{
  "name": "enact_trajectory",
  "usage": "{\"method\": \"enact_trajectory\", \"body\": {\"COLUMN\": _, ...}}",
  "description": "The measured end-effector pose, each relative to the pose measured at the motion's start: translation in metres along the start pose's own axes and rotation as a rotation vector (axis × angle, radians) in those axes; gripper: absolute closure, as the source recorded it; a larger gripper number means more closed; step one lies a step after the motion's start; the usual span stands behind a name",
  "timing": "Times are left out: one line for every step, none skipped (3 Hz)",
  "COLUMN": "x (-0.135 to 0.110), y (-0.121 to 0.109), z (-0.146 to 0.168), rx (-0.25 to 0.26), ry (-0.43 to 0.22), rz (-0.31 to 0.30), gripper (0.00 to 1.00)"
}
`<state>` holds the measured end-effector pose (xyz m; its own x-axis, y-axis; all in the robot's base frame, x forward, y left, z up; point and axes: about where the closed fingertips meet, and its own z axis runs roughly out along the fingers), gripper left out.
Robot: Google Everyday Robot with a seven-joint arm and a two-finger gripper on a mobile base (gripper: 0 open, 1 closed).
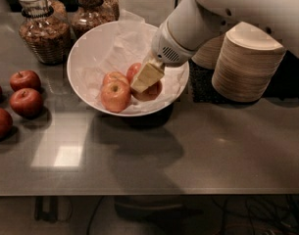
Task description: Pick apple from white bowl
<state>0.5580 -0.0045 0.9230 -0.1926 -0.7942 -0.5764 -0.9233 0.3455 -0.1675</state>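
Observation:
The white bowl (90, 48), lined with crinkled white paper, stands at the back middle of the table. It holds several apples. The palest apple (114, 96), with an orange blush, lies at the front left of the bowl. A redder apple (134, 70) lies behind it, and another apple (154, 90) lies in shadow at the right. My gripper (146, 77) reaches down into the bowl from the upper right. Its beige tip is between the apples, just right of the pale one and over the shadowed one. I cannot see that it holds anything.
Four dark red apples (25, 102) lie on the table at the left edge. Two glass jars (43, 31) stand behind the bowl. Stacks of beige disposable bowls (247, 65) stand at the right. My white arm (247, 4) crosses the upper right.

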Motion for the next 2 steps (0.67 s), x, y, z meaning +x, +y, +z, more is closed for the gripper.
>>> {"method": "enact_trajectory", "body": {"x": -0.023, "y": -0.009, "z": -0.037, "rx": 0.026, "ry": -0.051, "rz": -0.059, "gripper": 1.0}}
{"method": "enact_trajectory", "body": {"x": -0.035, "y": -0.02, "z": -0.074, "rx": 0.08, "ry": -0.081, "rz": -0.096, "gripper": 1.0}}
